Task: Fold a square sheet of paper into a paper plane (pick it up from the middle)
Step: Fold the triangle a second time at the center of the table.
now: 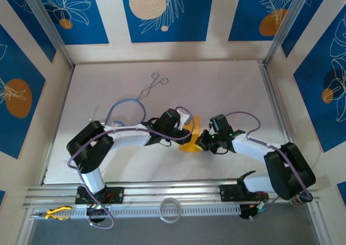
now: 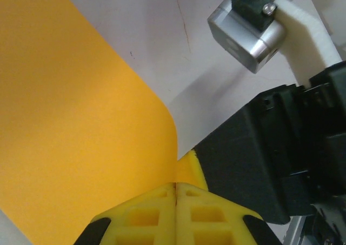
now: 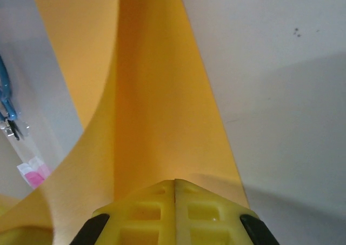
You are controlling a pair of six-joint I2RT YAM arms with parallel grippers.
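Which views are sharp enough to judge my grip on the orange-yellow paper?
Left wrist: the thin orange-yellow paper sheet looks soft, the left gripper sharper. Right wrist: paper blurs near the right gripper; grey shadow crosses the white table. Top external: evenly lit, paper tiny.

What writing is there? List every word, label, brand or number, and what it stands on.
None can be read.
The orange paper is blank.
The wall panels carry only leaf drawings, no lettering.
The small pink slip is too blurred to tell.
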